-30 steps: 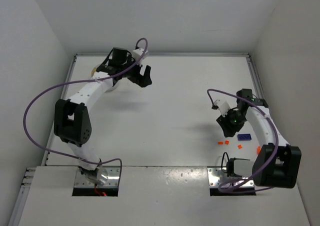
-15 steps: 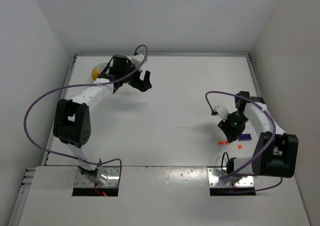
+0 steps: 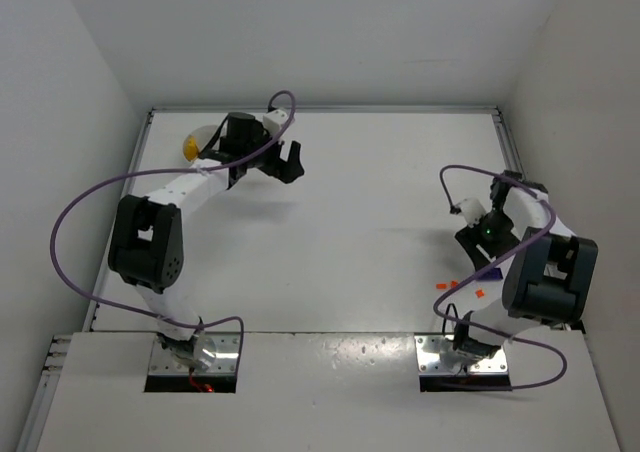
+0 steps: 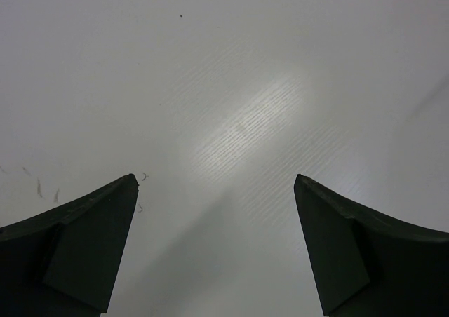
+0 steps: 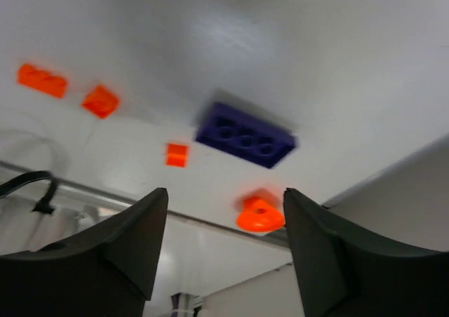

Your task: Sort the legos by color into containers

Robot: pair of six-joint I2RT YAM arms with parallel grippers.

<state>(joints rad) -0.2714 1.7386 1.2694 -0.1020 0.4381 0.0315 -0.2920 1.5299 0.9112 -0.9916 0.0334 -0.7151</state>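
At far left, the left arm (image 3: 185,187) half hides the dish (image 3: 203,133); left pincer (image 4: 216,180) and right pincer (image 5: 224,194) both gape empty.

A: Is the left arm (image 3: 185,187) hiding the low round white plastic dish (image 3: 203,133)?
B: Mostly. Overhead, the right arm (image 3: 530,222) is covering the flat dark-blue plastic brick (image 5: 245,136); its wrist view is blurring.

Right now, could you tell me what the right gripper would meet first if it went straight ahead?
Probably the rounded orange piece between its fingers, or the blue brick just beyond; depth is unclear.
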